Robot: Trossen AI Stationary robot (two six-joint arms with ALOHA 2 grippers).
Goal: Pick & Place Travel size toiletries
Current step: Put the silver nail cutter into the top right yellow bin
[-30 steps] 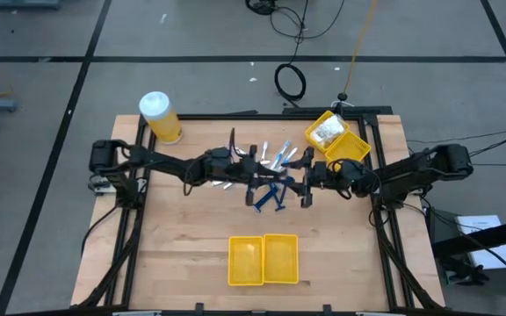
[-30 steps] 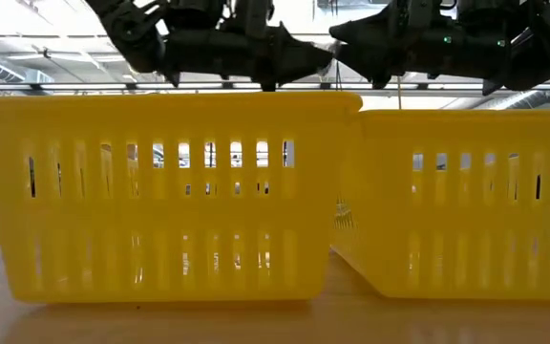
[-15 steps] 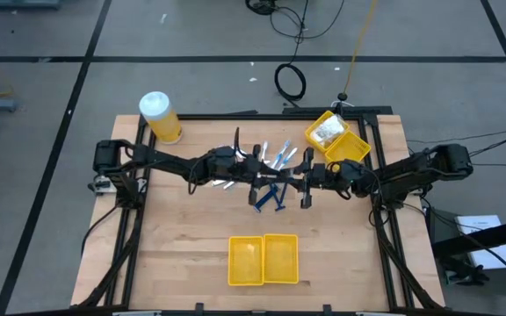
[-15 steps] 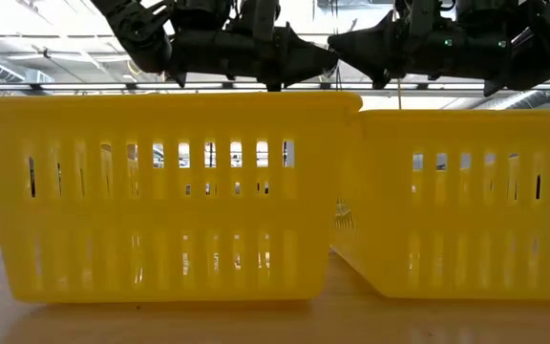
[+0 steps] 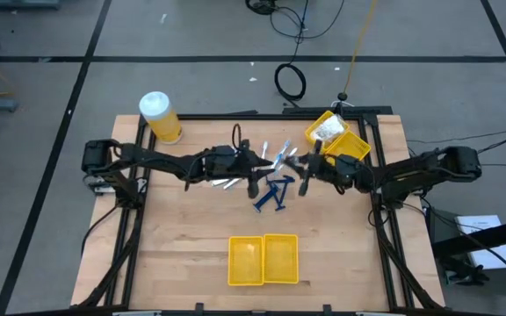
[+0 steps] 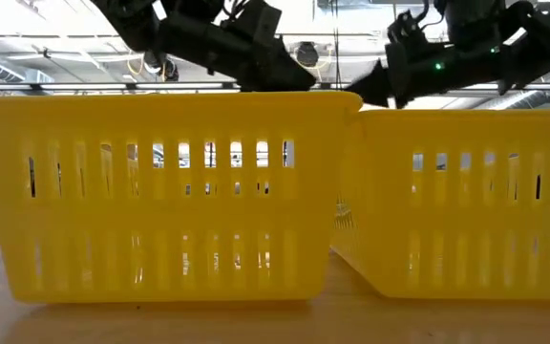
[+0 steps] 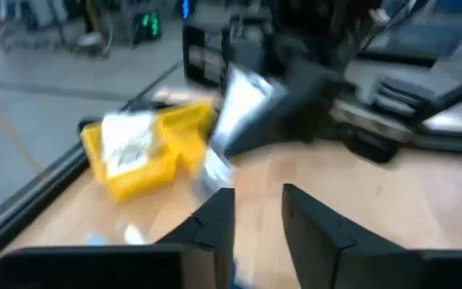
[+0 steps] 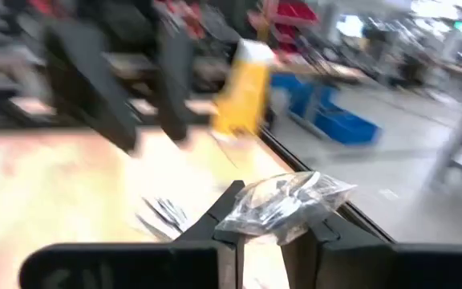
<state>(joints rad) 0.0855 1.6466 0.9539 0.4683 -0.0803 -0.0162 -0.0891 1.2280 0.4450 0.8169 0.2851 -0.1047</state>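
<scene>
Over wooden table [image 5: 183, 237], right hand [image 8: 267, 229] pinches crinkled, clear, silvery-glinting packet [image 8: 283, 201].

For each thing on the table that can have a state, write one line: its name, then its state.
Right pincer: shut on a clear packet.
Left pincer: open, holding nothing.
Dark blue razors: lying on the table.
Front yellow bin: both compartments empty.
Back yellow bin: one compartment holds packets.
Yellow jar: upright, lid on.

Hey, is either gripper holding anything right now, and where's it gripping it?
The right gripper pinches a clear packet by its lower edge, between its fingertips. The left gripper holds nothing; its fingers are apart.
</scene>
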